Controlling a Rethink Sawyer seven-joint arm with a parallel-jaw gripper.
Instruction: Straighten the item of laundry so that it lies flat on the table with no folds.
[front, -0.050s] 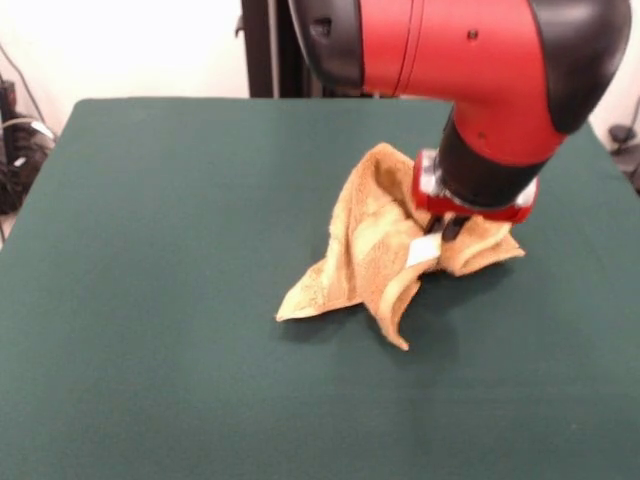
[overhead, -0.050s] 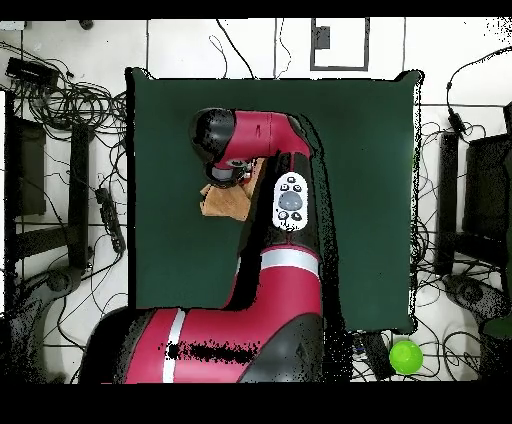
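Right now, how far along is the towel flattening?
Done: nothing flat yet. The towel is bunched and partly lifted off the table, with folds and a corner trailing toward the front. In hand: the gripper is down in the raised part of the cloth; its fingers are closed beside the white tag, holding the towel. Left: spreading it out fully, removing every fold.

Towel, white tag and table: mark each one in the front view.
Towel (front, -0.050s: 365, 255), front view: on the crumpled middle fold.
White tag (front, -0.050s: 423, 251), front view: on the tag's face, just below the arm's wrist.
Table (front, -0.050s: 150, 300), front view: on bare green top, away from the towel.
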